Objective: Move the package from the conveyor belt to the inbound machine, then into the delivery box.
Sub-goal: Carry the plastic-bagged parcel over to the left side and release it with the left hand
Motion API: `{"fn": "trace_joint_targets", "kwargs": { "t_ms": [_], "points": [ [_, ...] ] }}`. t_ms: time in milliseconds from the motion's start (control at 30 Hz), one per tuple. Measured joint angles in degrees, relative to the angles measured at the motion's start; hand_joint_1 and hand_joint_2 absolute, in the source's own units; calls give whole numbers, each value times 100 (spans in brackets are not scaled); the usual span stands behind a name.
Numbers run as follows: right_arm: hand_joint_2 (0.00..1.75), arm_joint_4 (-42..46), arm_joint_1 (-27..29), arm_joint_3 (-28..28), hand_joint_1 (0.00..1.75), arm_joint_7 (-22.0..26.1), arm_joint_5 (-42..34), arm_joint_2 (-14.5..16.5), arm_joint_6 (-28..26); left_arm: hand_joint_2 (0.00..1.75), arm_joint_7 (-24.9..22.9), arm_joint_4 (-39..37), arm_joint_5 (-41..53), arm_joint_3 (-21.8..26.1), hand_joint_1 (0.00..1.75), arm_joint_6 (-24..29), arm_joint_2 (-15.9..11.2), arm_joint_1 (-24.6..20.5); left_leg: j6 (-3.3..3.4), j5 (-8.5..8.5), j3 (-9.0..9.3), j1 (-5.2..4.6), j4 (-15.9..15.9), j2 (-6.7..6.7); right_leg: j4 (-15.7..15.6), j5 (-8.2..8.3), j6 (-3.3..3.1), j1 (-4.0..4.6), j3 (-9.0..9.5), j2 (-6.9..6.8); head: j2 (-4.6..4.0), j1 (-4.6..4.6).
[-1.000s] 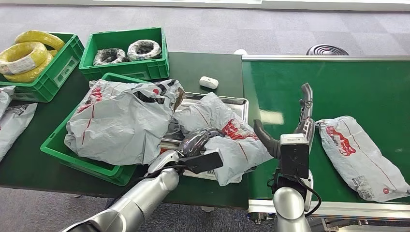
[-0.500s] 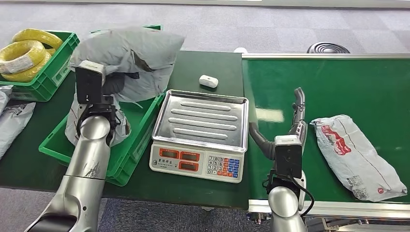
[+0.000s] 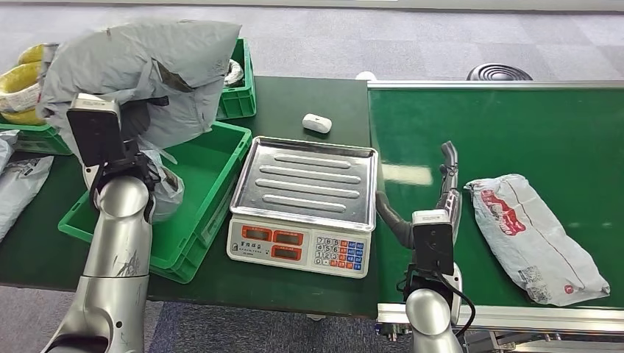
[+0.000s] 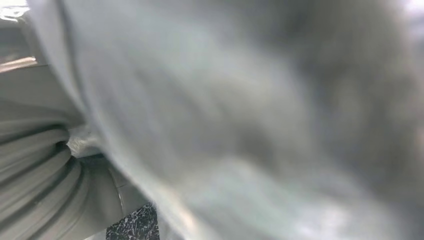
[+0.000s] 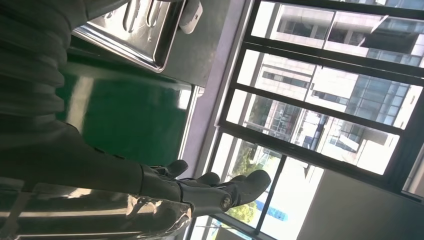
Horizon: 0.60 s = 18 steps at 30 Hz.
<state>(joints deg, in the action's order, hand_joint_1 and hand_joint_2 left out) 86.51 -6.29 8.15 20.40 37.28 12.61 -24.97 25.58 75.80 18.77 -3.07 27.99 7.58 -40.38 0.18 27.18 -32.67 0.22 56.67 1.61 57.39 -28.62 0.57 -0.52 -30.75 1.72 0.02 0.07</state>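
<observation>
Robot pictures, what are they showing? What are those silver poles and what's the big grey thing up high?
The silver poles are a robot's two arms. The wide picture is from a camera on its head, looking down. The other two come from cameras at its wrists.

The left hand holds a grey bag up over a green bin; the left wrist camera sits so close that the bag looks blurry. The right hand is open, holding nothing, above the green belt, near another bag lying there.

In the middle sits a scale with a bare metal tray. At the back, another bin and yellow coils.
</observation>
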Motion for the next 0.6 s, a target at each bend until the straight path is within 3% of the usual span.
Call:
{"fn": "trace_joint_targets", "kwargs": {
  "t_ms": [267, 467, 500, 600],
  "points": [
    [175, 0, -3, 36, 0, -66, 14, 2, 1, 175, -78, -831, 937, 371, 171, 1007, -190, -364, 0, -1, 0, 0, 0, 0, 1, 0, 0, 0, 1, 1, 0, 1],
    [175, -7, -1, 55, 0, -73, 14, 2, -27, 175, 222, -1717, 1685, 1082, 169, 1172, -237, -569, 0, -1, 0, -1, 0, -1, 1, 0, 0, -1, -2, 3, 0, 2],
    [175, -9, -1, 56, 0, -74, 14, 2, -36, 175, 277, -1837, 1745, 1185, 158, 1174, -235, -578, 0, -1, 0, 0, 0, -2, 1, 0, 0, -1, -2, 2, 0, 1],
    [175, -13, 0, 63, 0, -75, 14, 2, -45, 175, 331, -2117, 1875, 1410, 31, 1175, -233, -584, 0, -1, -1, 0, 0, -1, 1, 0, 0, -1, -3, 1, 0, 1]
  ]
}}
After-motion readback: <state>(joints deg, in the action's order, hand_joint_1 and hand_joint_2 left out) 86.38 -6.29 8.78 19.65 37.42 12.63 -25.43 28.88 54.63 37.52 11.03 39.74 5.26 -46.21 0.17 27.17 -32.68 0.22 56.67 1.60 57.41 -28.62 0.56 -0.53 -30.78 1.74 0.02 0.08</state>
